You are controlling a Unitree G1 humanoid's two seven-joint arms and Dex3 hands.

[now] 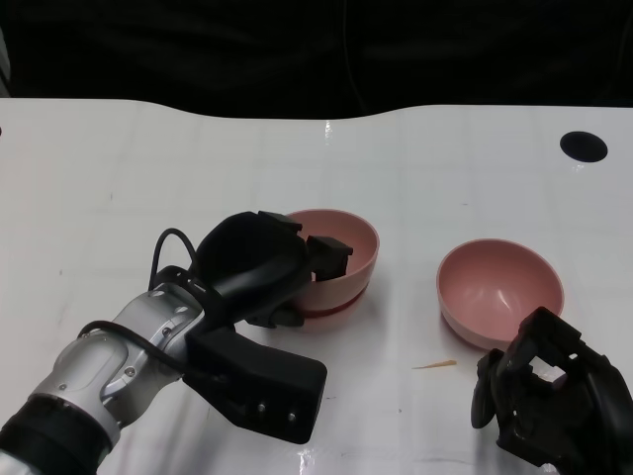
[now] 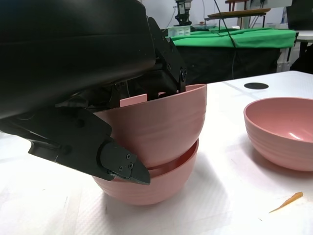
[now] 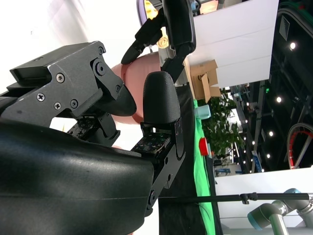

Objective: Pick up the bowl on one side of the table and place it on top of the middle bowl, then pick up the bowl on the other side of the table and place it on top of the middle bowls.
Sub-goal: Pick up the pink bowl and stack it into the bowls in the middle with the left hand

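Two pink bowls are stacked mid-table: the upper bowl (image 1: 341,236) (image 2: 161,127) sits slightly tilted inside the middle bowl (image 1: 341,305) (image 2: 151,188). My left hand (image 1: 265,269) (image 2: 88,73) grips the upper bowl, fingers over its near rim and thumb against its outer wall. A third pink bowl (image 1: 499,287) (image 2: 283,132) stands alone to the right. My right hand (image 1: 549,396) (image 3: 98,161) hovers just in front of it, fingers apart and holding nothing. In the right wrist view a piece of the stack shows between the fingers.
A small orange scrap (image 1: 435,365) (image 2: 286,201) lies on the white table (image 1: 148,178) between the stack and the right bowl. A black round hole (image 1: 583,145) (image 2: 256,85) sits at the far right. The table's far edge meets a dark backdrop.
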